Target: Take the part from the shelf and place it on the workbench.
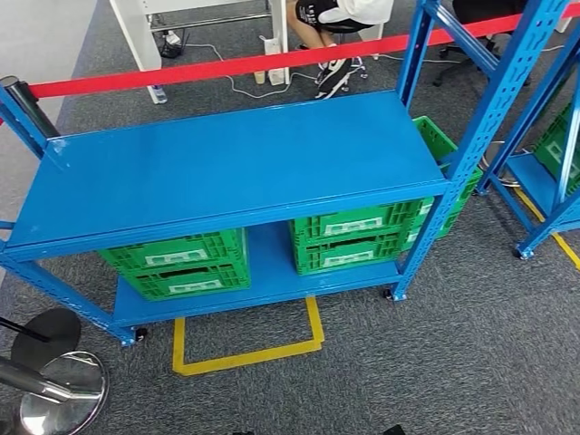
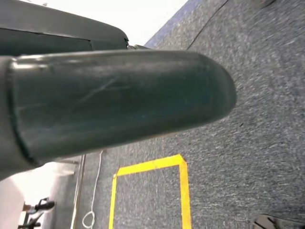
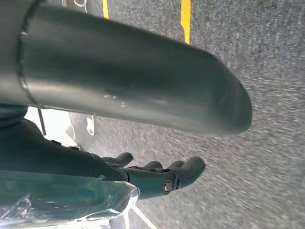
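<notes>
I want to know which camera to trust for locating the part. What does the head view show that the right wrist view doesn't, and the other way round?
Head view adds: the blue shelf rack, bare on top, green crates on its lower level, and red barrier tape behind it.
Right wrist view adds: the right hand with its fingers stretched out, and a clear plastic bag beside them; whether it is held is unclear.
Both: grey carpet and yellow floor tape.
</notes>
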You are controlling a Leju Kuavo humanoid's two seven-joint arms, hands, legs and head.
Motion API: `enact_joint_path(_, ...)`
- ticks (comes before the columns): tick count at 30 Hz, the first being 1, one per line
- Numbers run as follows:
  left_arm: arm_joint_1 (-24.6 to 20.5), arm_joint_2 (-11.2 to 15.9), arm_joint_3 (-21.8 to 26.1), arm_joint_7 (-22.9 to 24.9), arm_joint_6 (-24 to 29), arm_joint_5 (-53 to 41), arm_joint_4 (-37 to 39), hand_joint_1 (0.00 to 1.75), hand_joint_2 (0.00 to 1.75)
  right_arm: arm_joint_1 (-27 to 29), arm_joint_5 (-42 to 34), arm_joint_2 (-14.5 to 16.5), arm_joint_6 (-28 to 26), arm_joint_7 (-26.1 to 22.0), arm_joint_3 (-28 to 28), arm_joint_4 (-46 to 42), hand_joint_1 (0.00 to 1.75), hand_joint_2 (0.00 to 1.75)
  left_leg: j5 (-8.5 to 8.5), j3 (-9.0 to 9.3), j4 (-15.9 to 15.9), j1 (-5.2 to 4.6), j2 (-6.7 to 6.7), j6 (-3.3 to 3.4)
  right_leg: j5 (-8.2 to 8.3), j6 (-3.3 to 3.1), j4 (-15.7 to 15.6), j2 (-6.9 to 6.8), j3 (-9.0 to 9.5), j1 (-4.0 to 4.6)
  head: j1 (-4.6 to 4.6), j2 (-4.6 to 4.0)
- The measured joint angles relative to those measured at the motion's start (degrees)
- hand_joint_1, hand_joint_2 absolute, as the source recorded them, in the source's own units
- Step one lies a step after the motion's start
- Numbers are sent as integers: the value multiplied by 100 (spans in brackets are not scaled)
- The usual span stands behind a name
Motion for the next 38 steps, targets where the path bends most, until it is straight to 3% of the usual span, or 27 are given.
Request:
enact_joint_path(2,2,5,0,0,10,-1,0,0,0,-10,2,5,1,-19,1,0,0,0,366,414,-795,-62,229,117,-39,11,-3,-131,53,34,4,0)
enact_joint_path(4,-20,4,0,-3,24,-2,0,0,0,-20,4,11,-1,-29,1,0,0,0,458,651,-1269,-131,444,210,-77,48,-8,-250,85,62,10,0)
enact_joint_path(5,-24,4,0,-8,29,-1,0,0,0,-29,5,14,-2,-31,1,0,0,0,423,661,-1311,-152,462,228,-87,73,-21,-311,98,69,10,0)
enact_joint_path(7,-5,4,0,-20,33,4,0,0,0,-50,8,15,-2,-35,1,-1,0,0,458,687,-1393,-136,326,251,-114,129,-48,-384,149,68,9,0)
enact_joint_path(9,4,3,0,-45,33,11,0,0,0,-57,10,17,-4,-44,1,-2,0,0,513,755,-1500,-86,186,291,-271,181,154,-150,79,59,27,-1)
enact_joint_path(11,-10,-9,0,-85,37,21,0,0,0,-52,11,15,-6,-59,1,-2,0,0,537,779,-1538,-57,54,319,-595,218,819,187,-259,37,63,-1)
enact_joint_path(12,-15,-15,0,-98,46,31,0,0,0,-42,10,14,-7,-71,1,-2,0,0,536,776,-1536,-54,-10,326,-730,236,1201,262,-471,28,74,0)
enact_joint_path(13,-11,-21,1,-103,65,42,0,0,44,-30,8,13,-10,-88,1,-2,0,0,530,781,-1534,-54,-68,328,-771,252,1458,289,-637,20,81,0)
enact_joint_path(14,-4,-25,1,-100,95,51,0,0,87,-20,1,11,-16,-102,0,-2,0,44,522,790,-1531,-51,-117,322,-692,268,1513,296,-715,11,80,0)
enact_joint_path(16,8,-28,2,-84,166,70,0,0,175,-17,-48,11,-44,-98,-16,-2,0,131,486,823,-1510,-37,-192,283,-226,308,955,300,-552,-24,81,0)
enact_joint_path(17,8,-29,3,-70,187,87,0,0,175,-24,-79,12,-54,-89,-34,-2,0,175,459,835,-1490,-38,-214,249,-33,328,573,320,-400,-40,86,0)
enact_joint_path(19,-3,-30,7,-41,177,134,0,0,175,-34,-134,15,-45,-95,-73,-1,0,175,409,825,-1431,-54,-236,185,142,288,73,366,-177,-59,93,0)
enact_joint_path(21,4,-9,-11,-22,133,211,-1,0,175,-21,-197,15,-10,-115,-92,0,0,175,393,806,-1395,-72,-239,227,135,221,0,389,-131,-57,85,0)
enact_joint_path(23,35,32,-105,-18,88,363,-2,0,87,6,-326,11,36,-139,-77,-3,0,87,399,813,-1396,-74,-236,331,140,212,-2,392,-127,-47,78,0)
enact_joint_path(25,67,73,-261,-30,33,585,-8,0,0,27,-512,8,98,-179,-27,-8,0,0,404,821,-1405,-73,-236,388,129,194,-2,394,-124,-36,78,0)
enact_joint_path(28,126,145,-542,-79,-62,961,-27,0,0,69,-834,-2,200,-250,97,-28,0,0,402,838,-1432,-72,-236,414,106,148,-2,391,-114,-22,77,-1)
enact_joint_path(30,175,190,-753,-107,-127,1219,-47,0,0,97,-1051,-25,269,-293,197,-54,0,0,402,845,-1442,-68,-236,396,97,126,-1,390,-109,-10,78,0)
enact_joint_path(31,200,209,-861,-119,-159,1344,-57,0,0,112,-1158,-39,303,-316,249,-68,0,0,401,847,-1445,-61,-236,358,92,116,1,390,-109,-3,78,0)
enact_joint_path(35,303,286,-1309,-186,-284,1844,-107,0,0,189,-1585,-99,442,-409,482,-131,0,0,388,852,-1463,-20,-236,91,81,93,6,389,-107,21,81,-1)
enact_joint_path(38,370,336,-1606,-218,-364,2160,-145,0,0,239,-1853,-141,527,-466,637,-173,0,0,383,851,-1465,-17,-236,68,80,92,5,389,-104,21,83,-1)
